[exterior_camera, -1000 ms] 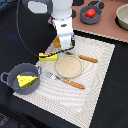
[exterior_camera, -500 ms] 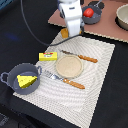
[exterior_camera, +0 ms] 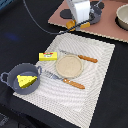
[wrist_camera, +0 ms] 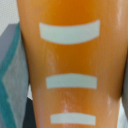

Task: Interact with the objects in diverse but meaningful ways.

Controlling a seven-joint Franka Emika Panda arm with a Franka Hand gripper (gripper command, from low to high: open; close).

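Observation:
My gripper is shut on the golden bread loaf and holds it in the air above the far edge of the striped cloth. The loaf fills the wrist view as an orange surface with three white slashes. The grey two-handled pot stands at the exterior view's left with the yellow holed cheese wedge inside. The yellow box with red marks lies on the cloth. The red fruit is hidden behind the gripper.
A tan plate sits mid-cloth with an orange-handled knife beyond it and an orange-handled fork in front. A pink mat at the back holds a dark stand and a beige bowl.
The gripper has risen from the cloth near the yellow box and moved toward the back and the exterior view's right, carrying the bread loaf; it now covers the red fruit.

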